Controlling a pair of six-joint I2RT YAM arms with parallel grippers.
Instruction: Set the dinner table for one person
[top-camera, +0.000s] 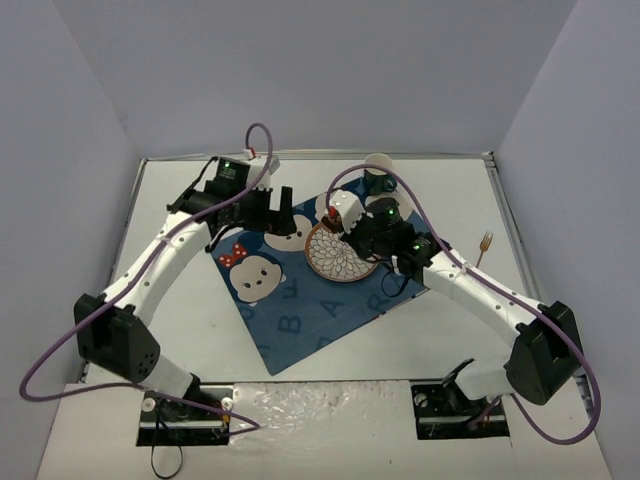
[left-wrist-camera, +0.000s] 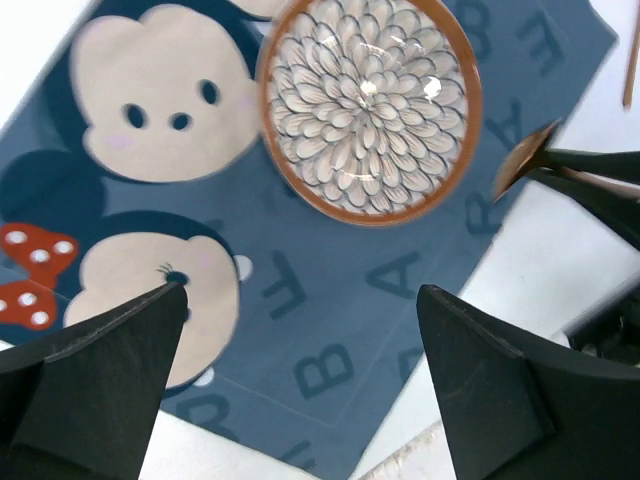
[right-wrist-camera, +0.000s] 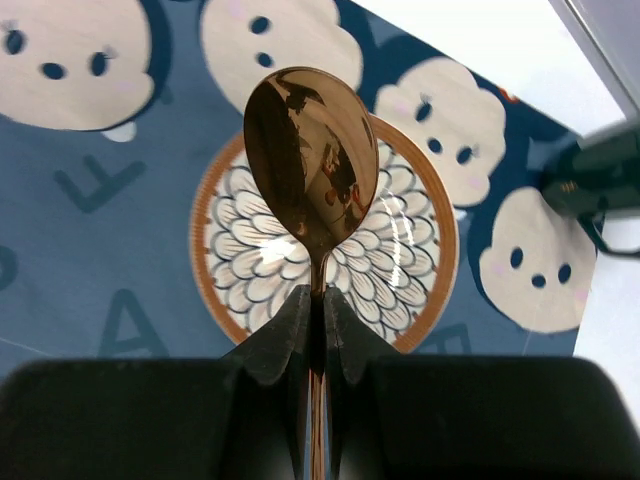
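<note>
The white dinner table (top-camera: 180, 330) carries a blue cartoon-printed placemat (top-camera: 300, 300). A round plate with a petal pattern and a brown rim (top-camera: 338, 254) sits on the mat. My right gripper (right-wrist-camera: 314, 305) is shut on the handle of a copper spoon (right-wrist-camera: 312, 150) and holds it above the plate (right-wrist-camera: 400, 260); in the top view this gripper (top-camera: 335, 226) is at the plate's far edge. My left gripper (left-wrist-camera: 300, 330) is open and empty above the mat, its fingers (left-wrist-camera: 100, 370) wide apart. In the top view it (top-camera: 278, 220) hovers left of the plate. The plate (left-wrist-camera: 370, 105) and the spoon tip (left-wrist-camera: 522, 165) also show in the left wrist view.
A copper fork (top-camera: 485, 245) lies on the bare table to the right of the mat. A dark green cup (top-camera: 378, 165) stands at the back, near the far edge. Grey walls enclose the table on three sides.
</note>
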